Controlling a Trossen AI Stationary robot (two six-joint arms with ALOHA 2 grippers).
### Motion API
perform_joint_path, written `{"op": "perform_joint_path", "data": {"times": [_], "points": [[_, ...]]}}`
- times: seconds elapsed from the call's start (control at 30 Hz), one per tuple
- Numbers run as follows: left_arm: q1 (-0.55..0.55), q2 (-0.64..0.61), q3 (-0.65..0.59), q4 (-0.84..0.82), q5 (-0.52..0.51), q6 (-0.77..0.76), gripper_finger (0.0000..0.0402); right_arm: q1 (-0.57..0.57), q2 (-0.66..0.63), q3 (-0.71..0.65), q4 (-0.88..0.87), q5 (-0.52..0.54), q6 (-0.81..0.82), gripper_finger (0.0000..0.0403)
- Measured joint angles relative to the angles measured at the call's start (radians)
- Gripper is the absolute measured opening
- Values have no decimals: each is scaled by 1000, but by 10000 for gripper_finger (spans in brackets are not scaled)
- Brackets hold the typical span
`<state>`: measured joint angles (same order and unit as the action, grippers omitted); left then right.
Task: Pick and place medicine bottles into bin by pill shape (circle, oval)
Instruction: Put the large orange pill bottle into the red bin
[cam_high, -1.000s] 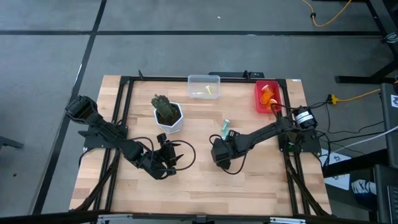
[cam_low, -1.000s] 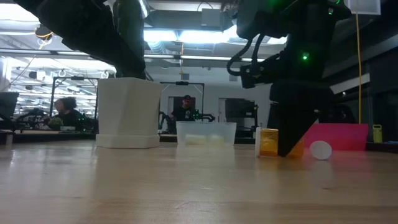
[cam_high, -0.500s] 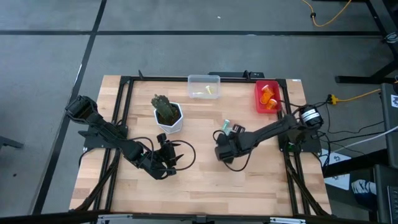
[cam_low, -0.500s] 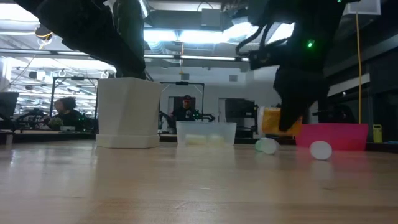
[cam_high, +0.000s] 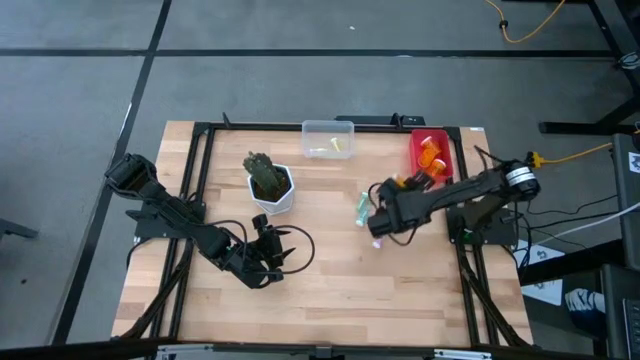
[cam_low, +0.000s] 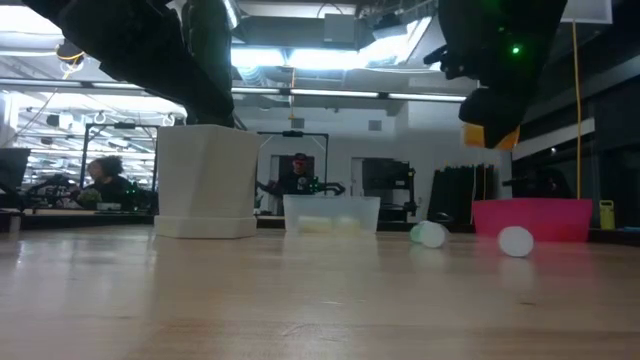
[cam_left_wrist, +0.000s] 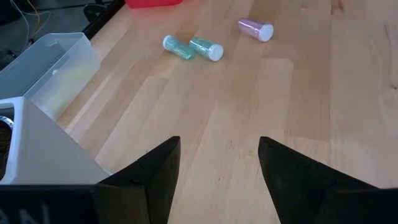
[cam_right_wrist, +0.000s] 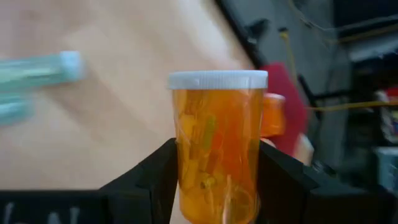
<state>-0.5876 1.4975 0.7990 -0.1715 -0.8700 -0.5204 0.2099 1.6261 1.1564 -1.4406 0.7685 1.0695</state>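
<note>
A large workshop with ceiling lights lies behind the wooden bench (cam_high: 330, 270). On it stand a white pot (cam_high: 270, 186), a clear bin (cam_high: 328, 139) at the far edge and a red bin (cam_high: 432, 155) at the far right. The left pincer (cam_high: 272, 248) waits open near the pot. The right pincer (cam_high: 402, 196) is closed on an orange bottle (cam_right_wrist: 217, 146), held above the bench just beside the red bin. Two green bottles (cam_left_wrist: 189, 48) and a pink bottle (cam_left_wrist: 255, 29) lie loose. I judge the step is carrying; next the bottle must go over the right bin and be released.
</note>
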Motion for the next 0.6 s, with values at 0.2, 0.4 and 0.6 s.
{"op": "perform_joint_path", "data": {"times": [0.2,0.4,0.6], "points": [[0,0,0,0,0,0,211,-142,-79,0,-97,47,-3,184],[0,0,0,0,0,0,211,-317,-160,0,-98,55,-82,184],[0,0,0,0,0,0,211,-518,-181,-1,-11,22,-257,185]]}}
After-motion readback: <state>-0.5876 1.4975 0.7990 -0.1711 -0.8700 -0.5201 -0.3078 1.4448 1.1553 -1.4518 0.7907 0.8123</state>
